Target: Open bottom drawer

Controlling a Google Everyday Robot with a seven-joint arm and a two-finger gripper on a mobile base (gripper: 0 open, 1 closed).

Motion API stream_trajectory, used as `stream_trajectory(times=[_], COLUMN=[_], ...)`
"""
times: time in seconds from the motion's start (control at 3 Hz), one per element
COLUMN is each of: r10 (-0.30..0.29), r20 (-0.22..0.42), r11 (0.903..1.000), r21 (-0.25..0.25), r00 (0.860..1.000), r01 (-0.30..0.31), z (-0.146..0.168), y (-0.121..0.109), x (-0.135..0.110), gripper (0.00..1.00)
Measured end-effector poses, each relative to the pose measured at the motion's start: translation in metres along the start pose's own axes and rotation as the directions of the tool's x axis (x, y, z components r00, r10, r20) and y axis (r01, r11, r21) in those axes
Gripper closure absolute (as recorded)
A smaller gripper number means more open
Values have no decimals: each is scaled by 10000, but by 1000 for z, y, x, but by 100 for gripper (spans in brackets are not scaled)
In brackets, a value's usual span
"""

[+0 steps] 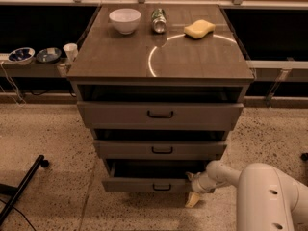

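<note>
The bottom drawer (144, 184) is the narrowest grey-brown front of three, with a small black bar handle (161, 187) at its centre. It stands pulled out a little, with a dark gap above its front. My gripper (194, 192) is at the drawer's right end, low by the floor, on the end of my white arm (269, 196), which comes in from the lower right. A pale fingertip (192, 200) points down beside the drawer's right corner.
The middle drawer (161, 149) and the top drawer (160, 114) also stand slightly out. On the cabinet top (120, 57) are a white bowl (124, 20), a can (158, 19) and a yellow sponge (199, 29). A black leg (21, 186) lies on the floor at left.
</note>
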State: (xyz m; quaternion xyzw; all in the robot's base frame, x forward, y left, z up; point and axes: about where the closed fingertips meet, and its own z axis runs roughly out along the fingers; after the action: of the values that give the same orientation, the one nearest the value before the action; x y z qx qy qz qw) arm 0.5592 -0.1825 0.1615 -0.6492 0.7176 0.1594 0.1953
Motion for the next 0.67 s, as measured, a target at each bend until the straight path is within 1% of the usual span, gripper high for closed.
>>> stream_trajectory(times=[0.33,0.67], r10=[-280,-465], r20=[99,119], r11=[9991,9980], r21=[-313,-414], r00=[9996,9988], r01=[283,469], z=[1,-8], y=[10,21], x=[-11,-18], gripper=[19,22])
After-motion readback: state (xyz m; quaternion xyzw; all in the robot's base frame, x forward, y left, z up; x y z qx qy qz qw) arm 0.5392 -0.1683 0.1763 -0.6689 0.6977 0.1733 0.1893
